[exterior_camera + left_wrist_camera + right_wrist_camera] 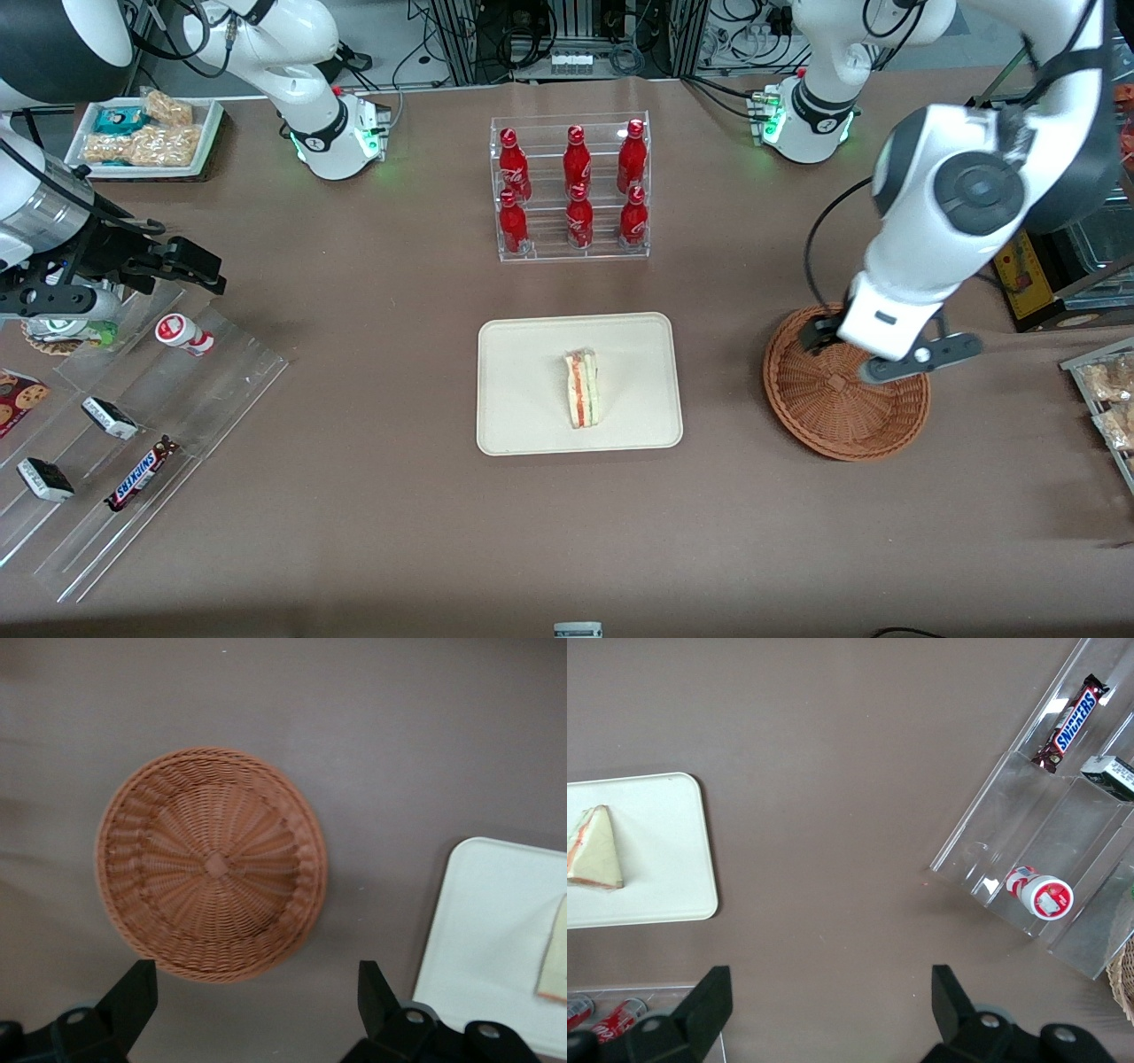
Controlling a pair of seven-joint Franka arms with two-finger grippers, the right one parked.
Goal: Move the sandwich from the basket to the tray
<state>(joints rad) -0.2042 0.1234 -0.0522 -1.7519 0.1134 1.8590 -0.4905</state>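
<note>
The sandwich (582, 390) lies on the tray (523, 425). The basket (819, 416) has nothing in it. The gripper (257, 992) hangs above the basket, jaws wide open, holding nothing. The job is done.

Your left arm (939, 230) has glossy white shells, dark grey round joint caps and a black cable looping beside it. Its gripper (257, 1014) carries black wedge-shaped fingers (133, 997) on screw-fastened black mounts.
</note>
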